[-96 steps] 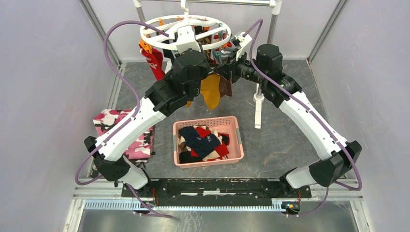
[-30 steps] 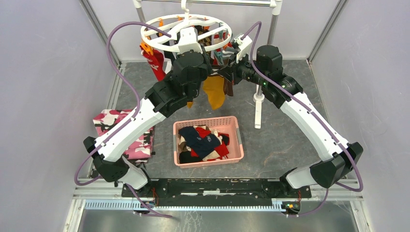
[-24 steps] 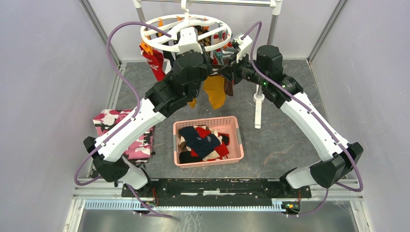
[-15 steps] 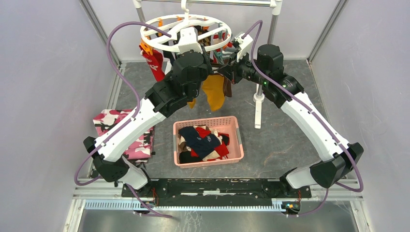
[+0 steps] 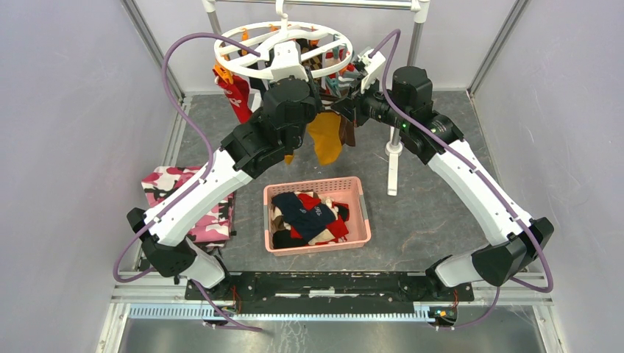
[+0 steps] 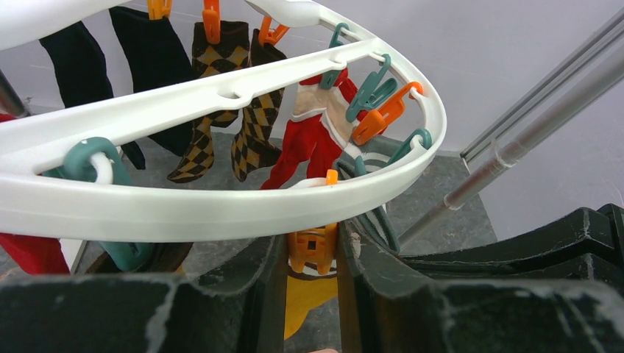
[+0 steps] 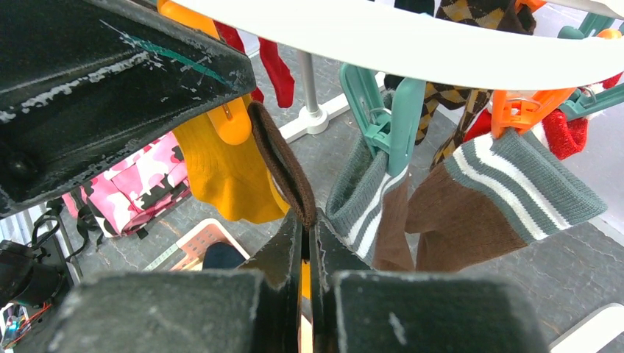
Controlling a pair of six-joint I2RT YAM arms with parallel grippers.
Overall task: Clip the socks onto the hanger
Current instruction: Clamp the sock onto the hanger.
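The white round hanger (image 5: 243,62) hangs at the back, with several socks clipped to it: argyle (image 6: 254,132), red (image 6: 309,143) and navy (image 6: 158,59). My left gripper (image 6: 313,246) sits just under the outer ring (image 6: 221,202) and is shut on an orange clip (image 6: 314,254). My right gripper (image 7: 307,220) is shut on the brown cuff (image 7: 283,162) of a mustard yellow sock (image 7: 221,176), holding it up beside that orange clip (image 7: 227,121). From above, the mustard sock (image 5: 325,140) hangs between the two wrists. A brown sock with a grey striped cuff (image 7: 471,206) hangs from a neighbouring clip.
A pink basket (image 5: 360,213) with several more socks stands mid-table. The pink camouflage cloth (image 5: 165,180) lies at the left under my left arm. The rack's metal pole (image 5: 394,158) stands to the right of the hanger. Teal clips (image 7: 390,118) dangle close to my right fingers.
The right gripper and the mustard sock have barely moved. The left gripper stays on the orange clip.
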